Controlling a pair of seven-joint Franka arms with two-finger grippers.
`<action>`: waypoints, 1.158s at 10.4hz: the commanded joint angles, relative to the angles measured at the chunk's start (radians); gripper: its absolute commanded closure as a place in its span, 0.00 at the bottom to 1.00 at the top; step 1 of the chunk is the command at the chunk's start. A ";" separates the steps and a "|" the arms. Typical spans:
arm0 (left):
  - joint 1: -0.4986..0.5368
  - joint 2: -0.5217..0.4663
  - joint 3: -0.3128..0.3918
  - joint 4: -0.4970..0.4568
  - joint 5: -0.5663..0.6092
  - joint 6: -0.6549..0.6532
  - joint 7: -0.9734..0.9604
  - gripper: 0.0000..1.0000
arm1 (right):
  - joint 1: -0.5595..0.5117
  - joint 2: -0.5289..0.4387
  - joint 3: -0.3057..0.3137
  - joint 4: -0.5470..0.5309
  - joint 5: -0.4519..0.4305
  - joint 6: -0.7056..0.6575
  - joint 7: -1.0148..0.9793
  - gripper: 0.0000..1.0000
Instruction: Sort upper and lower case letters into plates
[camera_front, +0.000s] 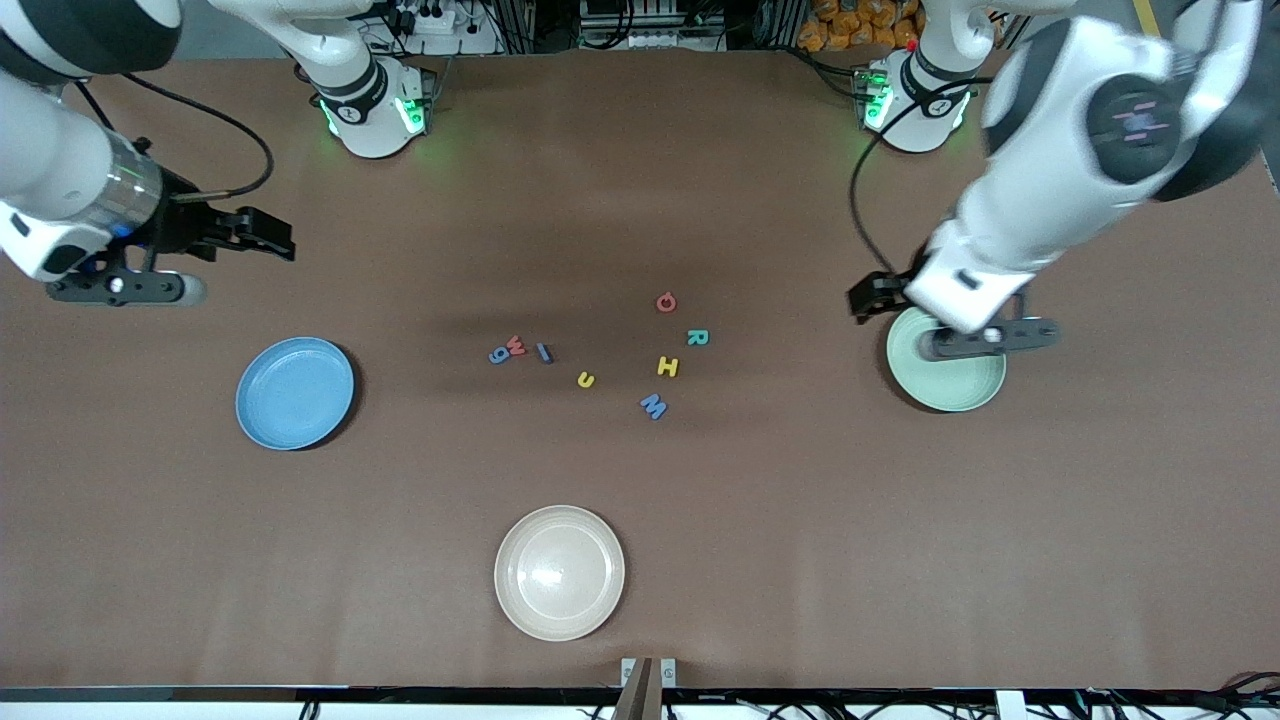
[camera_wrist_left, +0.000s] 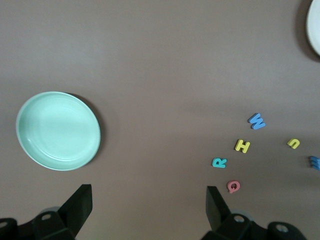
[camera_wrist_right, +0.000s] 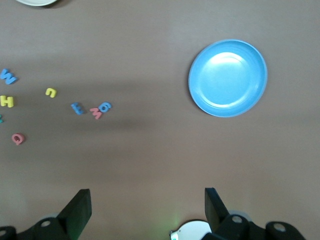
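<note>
- Since all eight letters lie loose on the counter and neither sorting plate holds one, we judge the sorting not yet begun; the step in hand is the first reach.
- We have the left end effector spread wide and empty, hanging over the rim of the mint green plate toward the left arm's end of the counter.
- We have the right end effector equally wide and empty, up over bare counter toward the right arm's end, with the blue plate nearer the front edge.
- The letters sit mid-counter in two loose groups: red Q, teal R, yellow H and blue W nearer the mint plate; blue g, red w, blue l and yellow u nearer the blue one.
- Next, we think, an arm must descend over one letter; g and w touch, so they want care.
- The cream plate by the front edge is empty too.
</note>
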 joint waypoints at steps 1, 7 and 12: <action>-0.082 0.070 0.002 -0.020 0.028 0.081 -0.139 0.00 | 0.075 0.063 0.000 0.023 0.016 0.047 0.005 0.00; -0.153 0.179 -0.017 -0.161 0.000 0.352 -0.274 0.00 | 0.242 0.238 -0.002 0.020 0.015 0.185 0.153 0.00; -0.185 0.285 -0.066 -0.222 0.000 0.535 -0.208 0.00 | 0.339 0.361 -0.002 -0.030 -0.002 0.362 0.228 0.00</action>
